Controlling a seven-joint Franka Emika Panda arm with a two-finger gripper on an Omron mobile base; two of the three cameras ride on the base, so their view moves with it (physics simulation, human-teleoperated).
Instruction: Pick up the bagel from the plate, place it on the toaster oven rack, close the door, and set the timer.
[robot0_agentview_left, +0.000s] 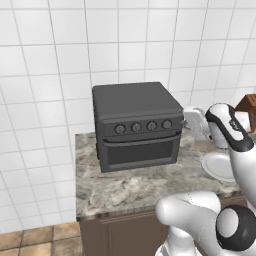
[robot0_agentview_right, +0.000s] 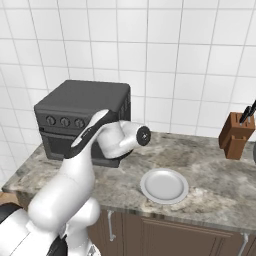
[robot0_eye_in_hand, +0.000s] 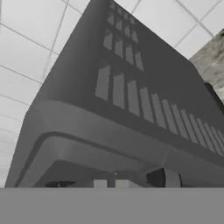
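Observation:
The dark grey toaster oven (robot0_agentview_left: 137, 125) stands on the counter with its door (robot0_agentview_left: 141, 153) shut upright and a row of knobs (robot0_agentview_left: 143, 127) above it. The rack is hidden behind the door. The white plate (robot0_agentview_left: 219, 165) lies bare to the oven's right, also seen as the plate (robot0_agentview_right: 164, 185). The bagel is out of view. My hand (robot0_agentview_left: 195, 120) is pressed close to the oven's right front corner, near the knob row. In the hand view the gripper (robot0_eye_in_hand: 110, 184) is shut, its tips together just above the bottom edge, facing the vented oven wall (robot0_eye_in_hand: 131, 96); the end of the door handle sits just to their right.
A brown knife block (robot0_agentview_right: 234, 134) stands at the back right of the marble counter (robot0_agentview_right: 210, 165). White tiled wall runs behind everything. My arm (robot0_agentview_right: 85, 145) crosses in front of the oven in the right base view. The counter's left end (robot0_agentview_left: 80, 200) drops off to the floor.

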